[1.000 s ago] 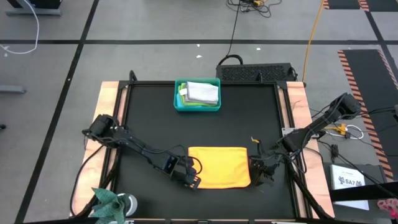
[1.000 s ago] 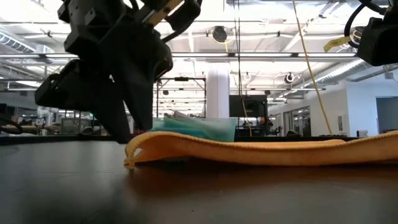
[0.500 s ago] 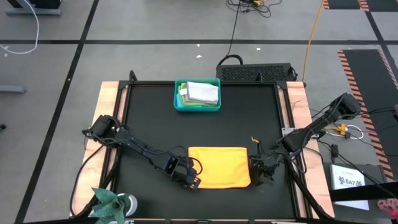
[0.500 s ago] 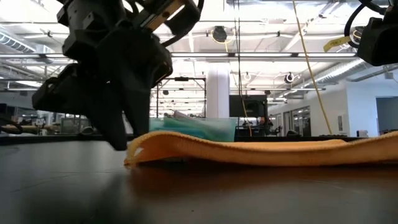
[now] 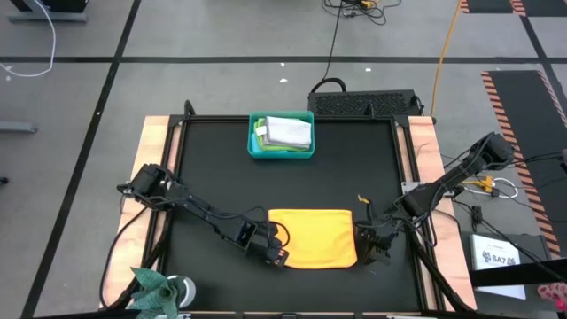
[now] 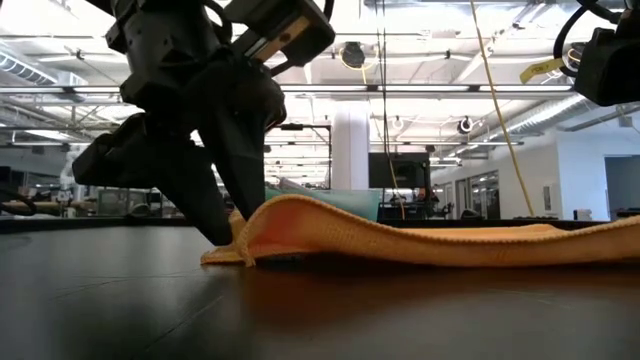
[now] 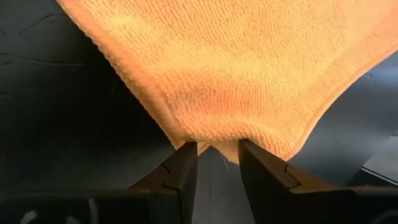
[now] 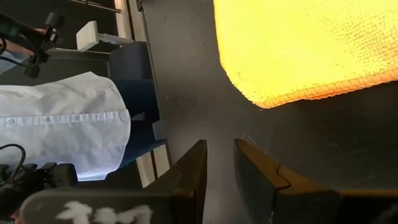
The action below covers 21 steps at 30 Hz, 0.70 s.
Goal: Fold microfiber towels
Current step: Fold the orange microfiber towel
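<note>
An orange-yellow microfiber towel [image 5: 310,237] lies as a rectangle on the black mat near the table's near edge. My left gripper [image 5: 276,257] is at its near left corner, shut on it. In the low view the towel [image 6: 420,240] humps up beside the left fingers [image 6: 225,225]. My right gripper [image 5: 373,251] hovers just off the towel's right edge; its fingers stand slightly apart with nothing between them, and the towel's corner [image 8: 267,96] lies ahead of them. More towels, a light grey one [image 5: 288,131] on top, sit in the teal bin [image 5: 255,146]. My left gripper pinches the towel's near left corner [image 7: 211,142] between its two fingertips. The fingers slant down onto it from the table's left. The cloth rises in a hump [image 6: 290,208] just behind the fingers, its outermost edge [image 6: 215,258] stays on the mat, and the rest lies flat. One layer or several, I cannot tell.
The teal bin stands at the far middle of the mat. A green plant-like thing [image 5: 155,288] is at the near left corner. A black box [image 5: 365,104] sits beyond the far right edge. A person in a white shirt [image 8: 62,124] stands past the table.
The towel's near left corner at my left gripper has bunched up into a hump, where it lay nearly flat before. The rest of the towel has stayed where it was.
</note>
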Each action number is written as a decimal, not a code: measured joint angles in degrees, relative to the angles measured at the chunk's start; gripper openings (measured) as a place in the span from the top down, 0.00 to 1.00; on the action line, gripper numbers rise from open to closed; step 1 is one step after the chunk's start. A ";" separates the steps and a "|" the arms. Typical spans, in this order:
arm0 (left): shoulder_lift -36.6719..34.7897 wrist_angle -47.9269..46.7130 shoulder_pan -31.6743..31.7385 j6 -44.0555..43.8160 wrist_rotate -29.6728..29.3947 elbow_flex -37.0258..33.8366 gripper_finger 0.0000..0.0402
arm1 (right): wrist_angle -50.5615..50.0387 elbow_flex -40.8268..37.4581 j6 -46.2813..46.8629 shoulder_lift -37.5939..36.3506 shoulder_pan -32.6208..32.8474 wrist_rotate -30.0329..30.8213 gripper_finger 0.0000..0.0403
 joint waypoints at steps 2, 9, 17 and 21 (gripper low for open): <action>0.00 -0.04 0.02 0.34 -0.64 0.00 0.71 | -0.02 0.00 0.00 0.00 0.02 0.00 0.83; 0.00 -1.19 0.76 1.20 -1.24 0.00 0.71 | -0.02 0.00 -0.21 0.00 0.02 0.00 0.83; -0.02 -1.91 1.22 1.49 -2.01 0.00 0.71 | -3.42 0.02 0.51 0.04 0.00 2.07 0.83; -0.02 -1.90 1.19 1.49 -2.01 0.00 0.71 | -1.88 -1.06 3.64 0.04 -0.95 2.87 0.83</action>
